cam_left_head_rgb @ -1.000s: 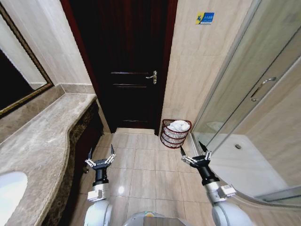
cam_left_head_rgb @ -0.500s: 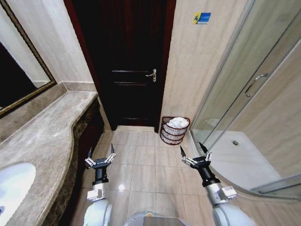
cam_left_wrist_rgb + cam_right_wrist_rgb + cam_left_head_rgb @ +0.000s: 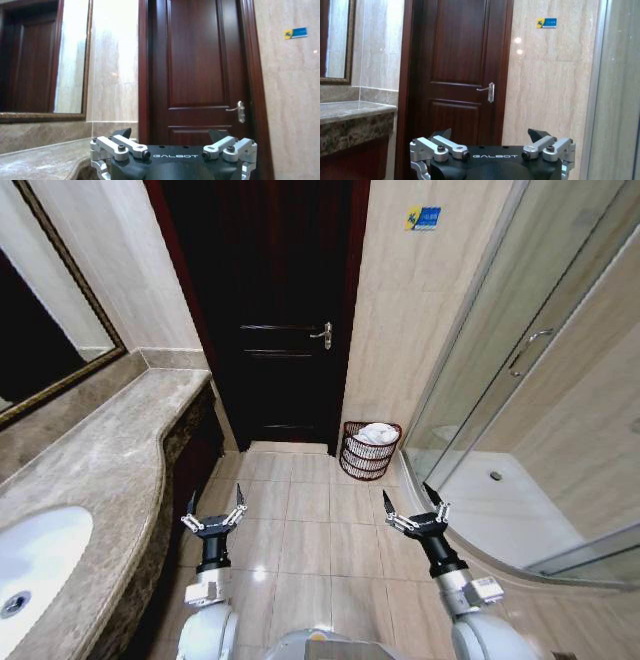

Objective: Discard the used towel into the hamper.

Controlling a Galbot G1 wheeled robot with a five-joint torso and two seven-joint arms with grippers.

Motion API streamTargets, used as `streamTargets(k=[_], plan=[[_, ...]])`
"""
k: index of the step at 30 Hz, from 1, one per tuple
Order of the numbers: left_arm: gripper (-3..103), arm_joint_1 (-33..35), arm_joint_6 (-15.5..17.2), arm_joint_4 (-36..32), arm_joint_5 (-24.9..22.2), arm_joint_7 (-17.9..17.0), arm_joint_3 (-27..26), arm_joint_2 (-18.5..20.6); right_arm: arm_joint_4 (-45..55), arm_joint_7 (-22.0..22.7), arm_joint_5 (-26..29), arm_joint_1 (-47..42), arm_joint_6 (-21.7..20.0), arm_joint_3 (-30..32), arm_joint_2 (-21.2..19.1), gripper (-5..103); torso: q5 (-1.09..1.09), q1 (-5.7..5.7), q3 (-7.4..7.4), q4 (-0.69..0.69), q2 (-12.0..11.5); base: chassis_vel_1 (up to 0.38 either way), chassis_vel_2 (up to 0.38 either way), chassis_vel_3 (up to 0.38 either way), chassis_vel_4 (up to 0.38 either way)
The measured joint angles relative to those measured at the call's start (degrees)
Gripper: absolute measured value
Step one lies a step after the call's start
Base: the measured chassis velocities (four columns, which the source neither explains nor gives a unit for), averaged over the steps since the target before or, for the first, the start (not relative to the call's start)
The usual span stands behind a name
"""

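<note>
Two arms hang low and forward over the tiled floor [image 3: 310,530], both empty, so the step in hand looks like plain driving or repositioning rather than handling. To do it well, the base wants to keep the hamper [image 3: 368,450] centred ahead and stay clear of the marble counter [image 3: 110,470] on the left and the glass shower enclosure [image 3: 520,440] on the right, with the arms tucked where they are so nothing swings into either.

Far ahead stands the dark wooden door [image 3: 275,320], its handle [image 3: 322,334] toward the right edge. The hamper sits on the floor at the far right of the door, against the beige wall and just beside the shower glass. Something white lies in it, probably a towel [image 3: 377,434], though it is too small to be sure.

Nearer, the left gripper [image 3: 214,513] points away from the robot with its fingers spread wide and nothing between them. The right gripper [image 3: 416,508] mirrors it on the right, angled slightly away from the shower, fingers likewise splayed and holding nothing.
</note>
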Motion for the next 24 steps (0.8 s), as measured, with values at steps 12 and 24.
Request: streamTargets(k=[12, 24], plan=[[100, 2.05, 10.08, -5.93, -6.01, 3.10, 1.15, 2.65, 1.00, 9.03, 1.48, 0.27, -3.71, -0.30, 3.16, 100, 0.01, 0.01, 0.00, 0.00, -0.01, 0.033, -0.027, -0.033, 0.027], [100, -1.20, 21.22, -12.53, -13.59, 5.78, -0.26, 11.20, 7.50, 10.64, 6.02, 5.47, -16.66, 1.40, 1.57, 100, 0.01, 0.01, 0.00, 0.00, -0.01, 0.000, 0.000, 0.000, 0.000]])
